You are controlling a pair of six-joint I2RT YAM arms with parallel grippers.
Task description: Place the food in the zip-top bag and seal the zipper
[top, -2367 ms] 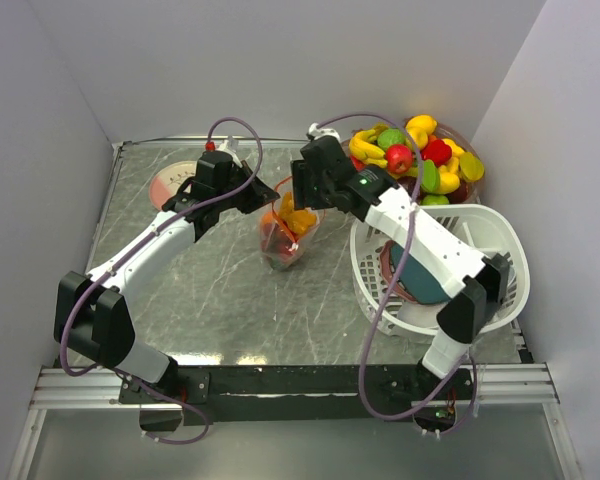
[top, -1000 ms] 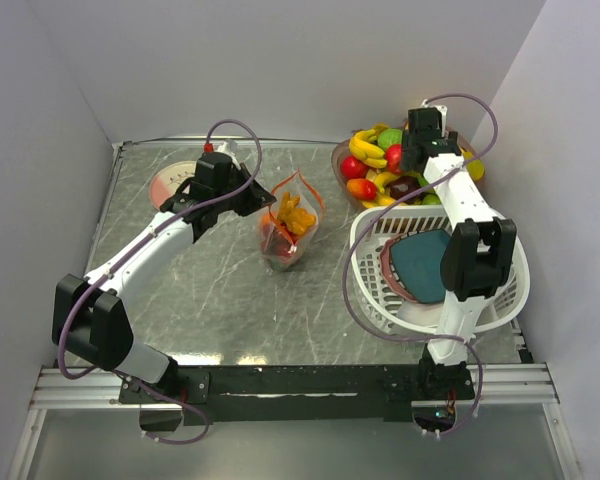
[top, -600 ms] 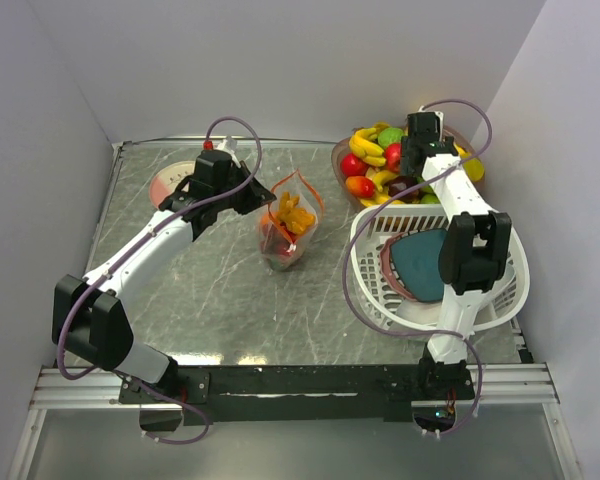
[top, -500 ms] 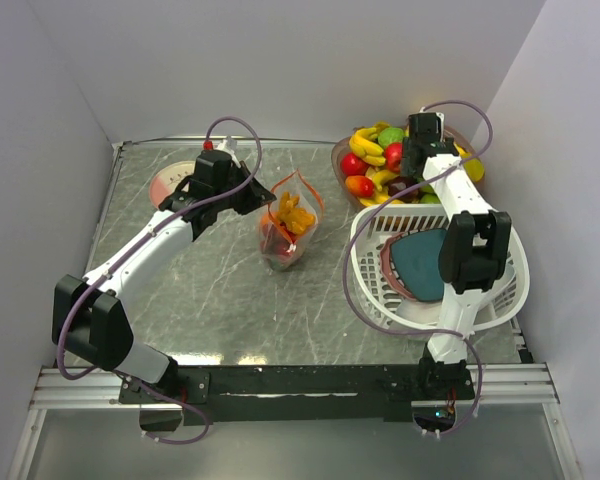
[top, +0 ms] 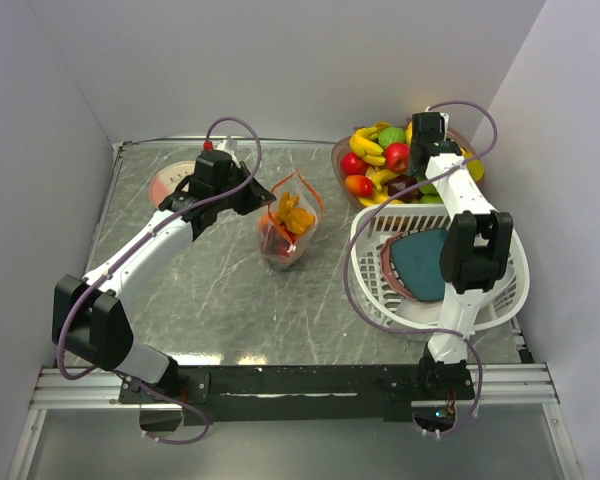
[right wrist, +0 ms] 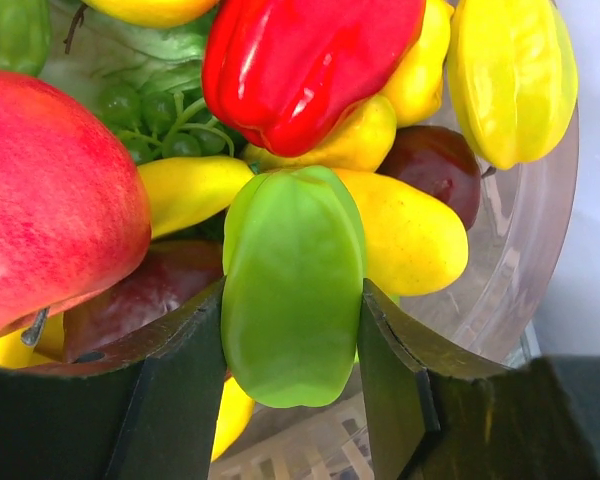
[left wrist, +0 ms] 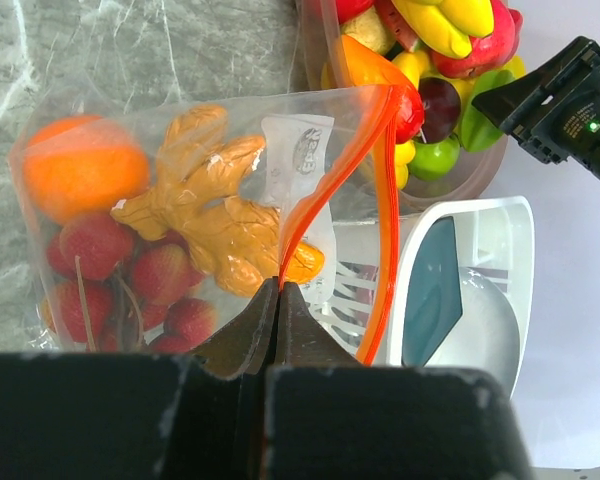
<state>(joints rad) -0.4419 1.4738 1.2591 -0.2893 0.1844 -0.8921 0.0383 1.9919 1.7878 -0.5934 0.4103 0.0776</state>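
Over the clear bowl (right wrist: 536, 262), right fingers (right wrist: 170, 400) clamped a green fruit (right wrist: 292, 285), apparently snug; left of it, left fingers (left wrist: 242, 338) pinched the zip-top bag (left wrist: 230, 115)'s zipper (left wrist: 385, 200).

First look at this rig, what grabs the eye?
The clear bowl heaped with bright toy fruit at the far right, where the right gripper has its fingers against both sides of a green fruit. Mid-table, the left gripper pinches the orange strip of a clear bag holding an orange, ginger and small round red fruits.
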